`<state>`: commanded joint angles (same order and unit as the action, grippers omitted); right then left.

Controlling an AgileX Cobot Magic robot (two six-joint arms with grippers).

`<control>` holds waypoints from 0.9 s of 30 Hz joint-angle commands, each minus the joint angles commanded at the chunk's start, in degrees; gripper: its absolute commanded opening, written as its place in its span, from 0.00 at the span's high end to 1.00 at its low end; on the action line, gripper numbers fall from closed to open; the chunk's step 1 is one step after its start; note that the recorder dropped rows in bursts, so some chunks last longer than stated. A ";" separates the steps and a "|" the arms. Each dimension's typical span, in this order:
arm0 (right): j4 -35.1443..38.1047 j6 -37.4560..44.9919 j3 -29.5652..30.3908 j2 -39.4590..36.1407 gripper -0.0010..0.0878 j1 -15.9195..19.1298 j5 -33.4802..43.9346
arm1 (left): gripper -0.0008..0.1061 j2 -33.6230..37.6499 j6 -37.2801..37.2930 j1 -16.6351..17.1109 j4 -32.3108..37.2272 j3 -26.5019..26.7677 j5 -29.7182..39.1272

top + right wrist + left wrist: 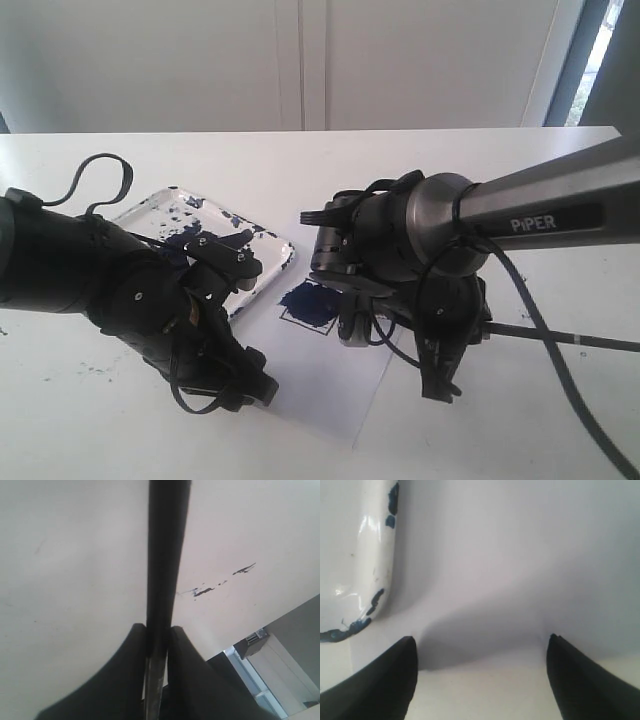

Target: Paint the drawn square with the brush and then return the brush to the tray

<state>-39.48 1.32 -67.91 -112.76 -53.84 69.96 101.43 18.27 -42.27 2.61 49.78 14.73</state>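
Observation:
The drawn square, smeared dark blue, lies on the white paper sheet beside the paint-splattered tray. My right gripper hangs over the bare table, just right of the paper. It is shut on the brush, whose thin black handle runs off to the right over the table. In the right wrist view the brush is clamped between the fingers of my right gripper. Its tip is hidden. My left gripper rests low on the paper's near left corner, open and empty, with the tray rim close by.
Small dark paint marks dot the white table beyond the brush handle. A black cable hangs from the right arm across the table's right side. A white wall stands behind the table and a window at the far right.

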 joint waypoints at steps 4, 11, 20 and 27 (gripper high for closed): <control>0.40 0.14 0.00 0.00 0.99 -1.93 0.00 | 0.29 0.00 0.00 0.00 0.00 0.00 -0.10; 1.04 1.41 0.00 0.00 0.99 -2.65 0.00 | 0.29 0.00 0.00 0.00 0.00 0.00 -0.10; 0.93 1.65 0.00 0.00 0.99 -2.55 0.00 | 0.29 0.00 0.00 0.00 0.00 0.00 -0.10; 1.03 1.65 0.00 0.00 0.99 -0.36 0.00 | 0.29 0.00 0.00 0.00 0.00 0.00 0.13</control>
<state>-38.45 2.97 -67.91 -112.76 -54.20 69.96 101.43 18.27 -42.27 2.61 49.78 14.86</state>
